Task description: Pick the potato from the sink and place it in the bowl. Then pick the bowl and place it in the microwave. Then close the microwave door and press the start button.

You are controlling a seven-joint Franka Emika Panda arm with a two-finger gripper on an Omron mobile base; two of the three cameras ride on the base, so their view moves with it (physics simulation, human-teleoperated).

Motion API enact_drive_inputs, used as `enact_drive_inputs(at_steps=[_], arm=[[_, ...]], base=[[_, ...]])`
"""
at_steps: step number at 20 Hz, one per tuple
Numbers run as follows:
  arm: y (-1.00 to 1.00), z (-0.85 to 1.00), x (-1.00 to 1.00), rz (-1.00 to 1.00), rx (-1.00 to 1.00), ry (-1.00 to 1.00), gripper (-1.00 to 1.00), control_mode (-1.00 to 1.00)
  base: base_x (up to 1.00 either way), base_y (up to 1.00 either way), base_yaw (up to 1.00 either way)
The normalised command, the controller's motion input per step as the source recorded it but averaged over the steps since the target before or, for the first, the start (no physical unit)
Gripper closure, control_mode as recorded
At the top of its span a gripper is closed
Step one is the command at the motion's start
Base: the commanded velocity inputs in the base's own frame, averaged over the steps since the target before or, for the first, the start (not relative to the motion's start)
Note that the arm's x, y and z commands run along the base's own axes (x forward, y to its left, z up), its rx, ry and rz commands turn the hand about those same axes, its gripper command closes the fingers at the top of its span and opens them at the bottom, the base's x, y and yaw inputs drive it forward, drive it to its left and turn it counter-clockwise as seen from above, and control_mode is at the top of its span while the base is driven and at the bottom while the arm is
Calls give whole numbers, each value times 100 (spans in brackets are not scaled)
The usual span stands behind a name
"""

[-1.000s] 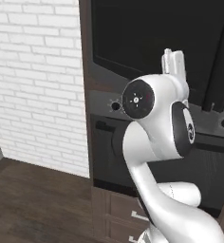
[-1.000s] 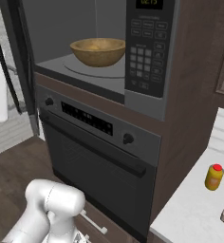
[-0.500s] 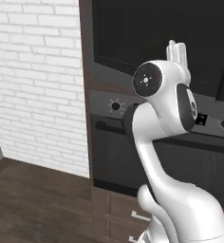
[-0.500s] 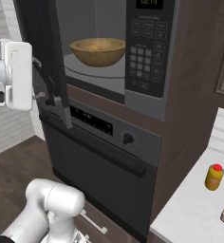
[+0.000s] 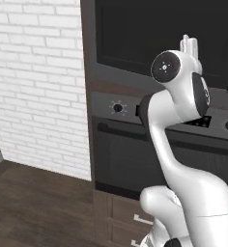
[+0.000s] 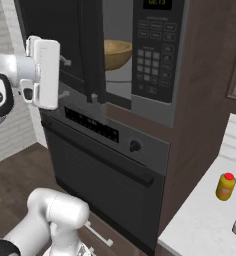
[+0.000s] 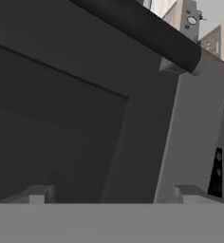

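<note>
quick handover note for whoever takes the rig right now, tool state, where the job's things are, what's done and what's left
Tool: open, holding nothing, pressed up close to the outer face of the microwave door.
Bowl: already inside the microwave, on the turntable. Whether the potato is in it cannot be seen from here.
Door: partly swung towards shut, a gap remains through which the bowl shows.
Done: bowl placed in the microwave; door closing under way.
Left: push the door fully shut, then press the start button on the keypad.
</note>
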Motion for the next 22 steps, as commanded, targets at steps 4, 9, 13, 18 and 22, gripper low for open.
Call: enact_drive_inputs(at_steps=[4, 9, 13, 18, 22], arm=[[-40, 0, 54, 0, 2, 0, -100, -100], [-33, 0, 54, 0, 2, 0, -100, -100], [-28, 0, 60, 0, 0, 0, -100, -100], [-28, -4, 51, 0, 0, 0, -100, -100], [-18, -5, 1, 0, 0, 0, -100, -100]], base=[[0, 0, 0], [0, 0, 0], [0, 0, 0], [0, 0, 0], [0, 0, 0]])
